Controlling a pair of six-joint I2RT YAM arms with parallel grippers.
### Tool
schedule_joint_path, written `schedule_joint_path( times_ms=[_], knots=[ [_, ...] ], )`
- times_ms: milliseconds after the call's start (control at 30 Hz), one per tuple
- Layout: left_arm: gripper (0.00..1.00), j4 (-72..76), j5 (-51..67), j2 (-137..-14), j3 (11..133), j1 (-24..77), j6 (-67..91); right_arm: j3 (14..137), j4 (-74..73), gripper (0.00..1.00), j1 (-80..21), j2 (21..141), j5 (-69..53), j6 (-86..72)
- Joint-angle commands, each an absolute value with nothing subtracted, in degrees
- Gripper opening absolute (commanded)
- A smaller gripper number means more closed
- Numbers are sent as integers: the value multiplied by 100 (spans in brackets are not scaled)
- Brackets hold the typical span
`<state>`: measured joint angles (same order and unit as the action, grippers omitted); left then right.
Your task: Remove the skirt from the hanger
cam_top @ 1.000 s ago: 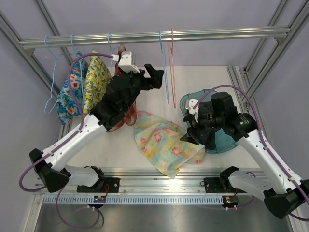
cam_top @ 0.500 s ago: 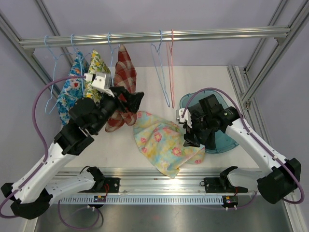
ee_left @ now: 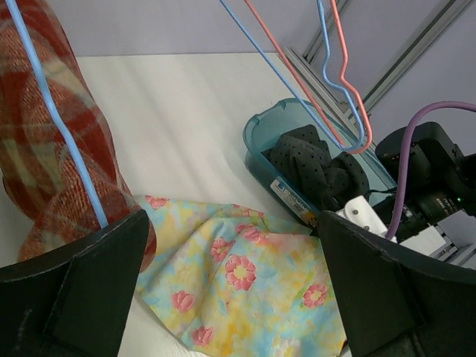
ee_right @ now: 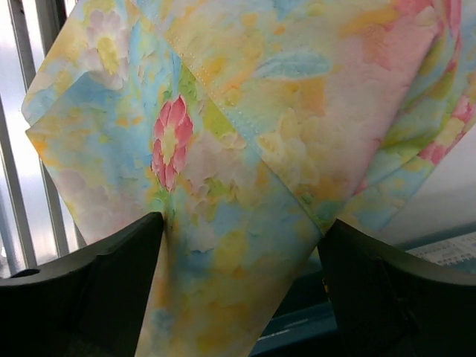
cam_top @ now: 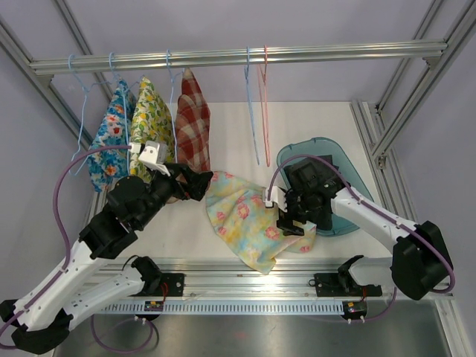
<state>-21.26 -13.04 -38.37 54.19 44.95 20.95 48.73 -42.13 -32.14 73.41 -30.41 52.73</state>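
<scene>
A pastel floral skirt (cam_top: 249, 216) lies crumpled on the white table, off any hanger. It also shows in the left wrist view (ee_left: 253, 275) and fills the right wrist view (ee_right: 245, 111). An empty blue hanger (cam_top: 253, 111) and an empty pink hanger (cam_top: 265, 104) hang on the rail (cam_top: 223, 57). My left gripper (cam_top: 201, 182) is open and empty, just left of the skirt and beside a red plaid skirt (cam_top: 192, 119). My right gripper (cam_top: 286, 219) is open at the skirt's right edge, with a fold of its fabric between the spread fingers (ee_right: 82, 282).
A blue floral skirt (cam_top: 108, 137) and a yellow floral skirt (cam_top: 149, 119) hang on hangers at the rail's left end. A teal bin (cam_top: 349, 160) with dark dotted clothes (ee_left: 320, 167) stands at the right. Frame posts run along both sides.
My left arm has drawn back from the rail, down and toward the near left, and the plaid skirt hangs straight again. My right gripper has moved down onto the pastel skirt's edge.
</scene>
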Motion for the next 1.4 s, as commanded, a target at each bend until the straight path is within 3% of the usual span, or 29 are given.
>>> schedule_joint_path(
  times_ms=[0,33,167,200,300,600,800,933,1200,1367],
  knots=[
    [99,-1942,-1283,-3779,5344,4482,2311,4781,-3622,86,-3401,7435,-2979,5238],
    [99,-1960,-1283,-3779,5335,4482,2320,4781,-3604,80,-3410,7462,-3032,5230],
    [99,-1969,-1310,-3753,5317,4482,2338,4983,-3857,33,-3419,7436,-3278,5168],
    [99,-1960,-1318,-3744,5309,4482,2347,5088,-3963,14,-3419,7305,-3287,5168],
    [99,-1969,-1327,-3691,5265,4482,2321,5238,-4446,0,-3358,6666,-3489,5352],
    [99,-1890,-1327,-3437,5203,4482,2048,6283,-4966,0,-3059,5064,-3218,3871],
    [99,-1714,-1222,-3287,5185,4482,1811,6249,-3649,0,-2900,4010,-1261,1877],
    [99,-1740,-1178,-3270,5247,4491,1732,6512,-3463,0,-2892,4007,303,1381],
    [99,-1714,-1152,-3287,5334,4482,1653,7987,-3497,0,-2874,4753,1519,625],
    [99,-1872,-1151,-3322,5546,4482,1521,8261,-3656,0,-2830,4974,1925,440]
  ],
)
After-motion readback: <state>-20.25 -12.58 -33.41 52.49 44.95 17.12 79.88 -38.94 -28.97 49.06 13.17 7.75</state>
